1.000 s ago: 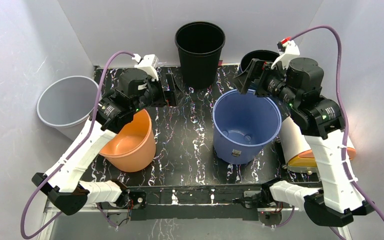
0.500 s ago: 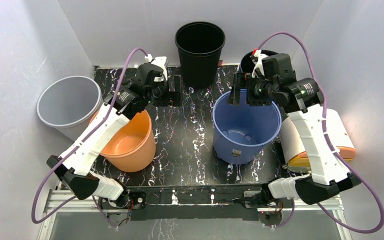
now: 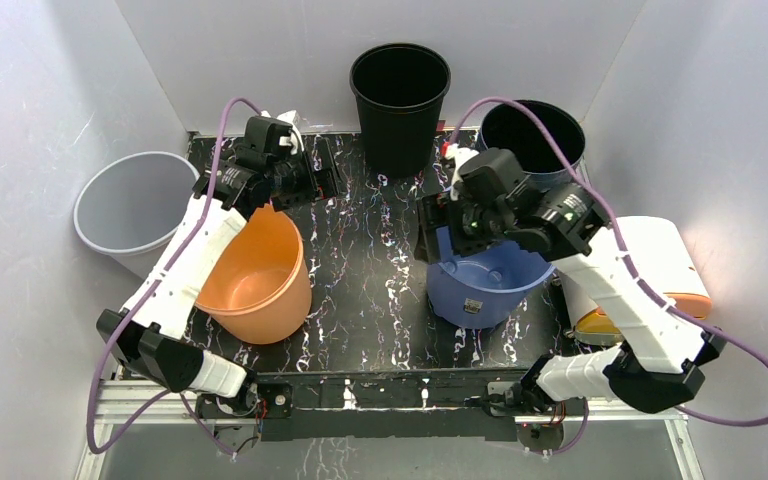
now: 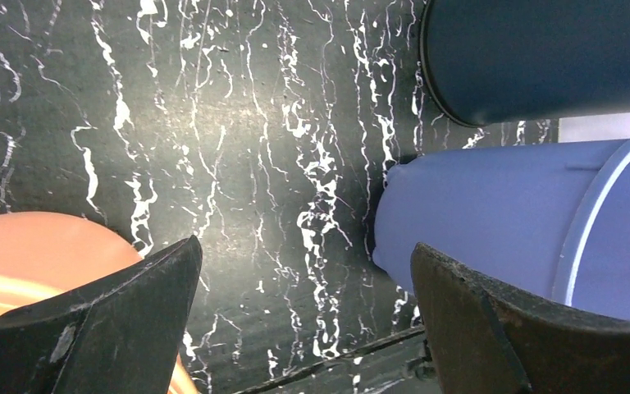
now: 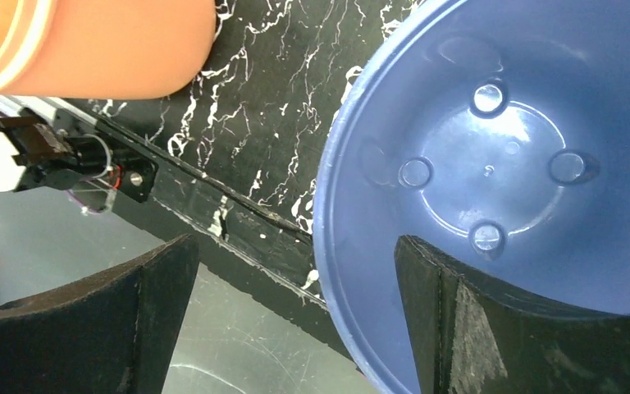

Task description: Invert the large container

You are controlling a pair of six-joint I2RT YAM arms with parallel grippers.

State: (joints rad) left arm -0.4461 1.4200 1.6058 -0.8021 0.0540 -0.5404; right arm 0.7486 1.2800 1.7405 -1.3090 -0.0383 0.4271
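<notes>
The blue bucket [image 3: 490,282] stands upright on the black marbled table, right of centre. My right gripper [image 3: 430,228] is open at its left rim. In the right wrist view [image 5: 295,243] one finger is inside the bucket [image 5: 492,164] and the other outside, with the rim between them and not pinched. My left gripper [image 3: 325,178] is open and empty over the back of the table, behind the orange bucket [image 3: 255,275]. The left wrist view shows the open gripper [image 4: 305,245] above bare table, with the blue bucket's wall [image 4: 492,205] to the right.
A black bucket [image 3: 400,90] stands at the back centre and a dark blue one [image 3: 530,130] at the back right. A grey bucket [image 3: 135,205] is off the table's left edge. A white and orange container [image 3: 650,270] lies to the right of the blue bucket.
My right gripper has swung from the blue bucket's rear rim round to its left rim and come down over it. My left gripper has drawn back and to the left, still open.
</notes>
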